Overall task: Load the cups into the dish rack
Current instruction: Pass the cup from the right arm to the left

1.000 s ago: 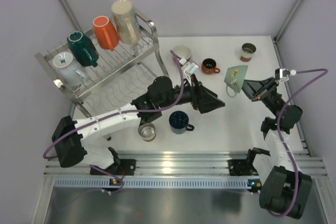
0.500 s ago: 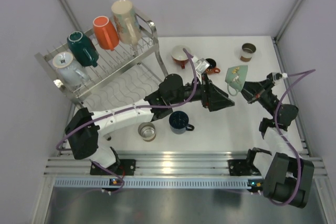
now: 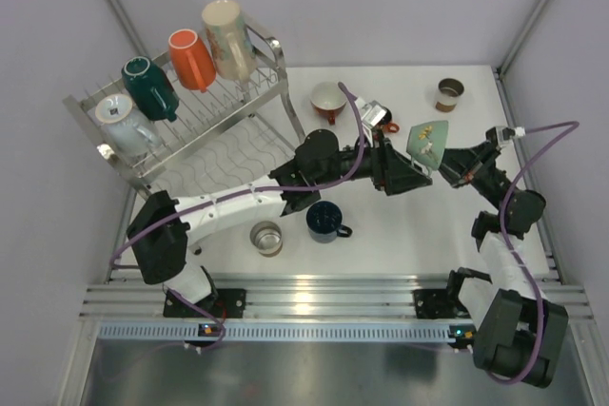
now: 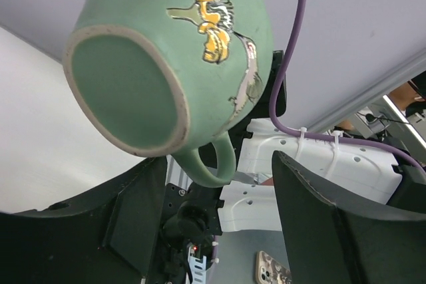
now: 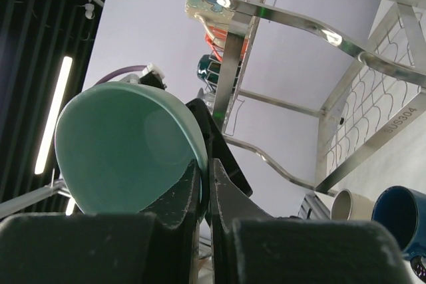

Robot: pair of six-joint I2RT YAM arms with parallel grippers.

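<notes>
Top external: dish rack [image 3: 233,149] upper tier holds four cups [image 3: 193,59].

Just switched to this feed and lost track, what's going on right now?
The right gripper pinches the mint mug by its rim, lifted off the table, facing the open left gripper: probably a handover. Four cups sit on the dish rack, on its upper tier. The red cup, brown cup, navy mug and a cream cup stand on the table.
</notes>
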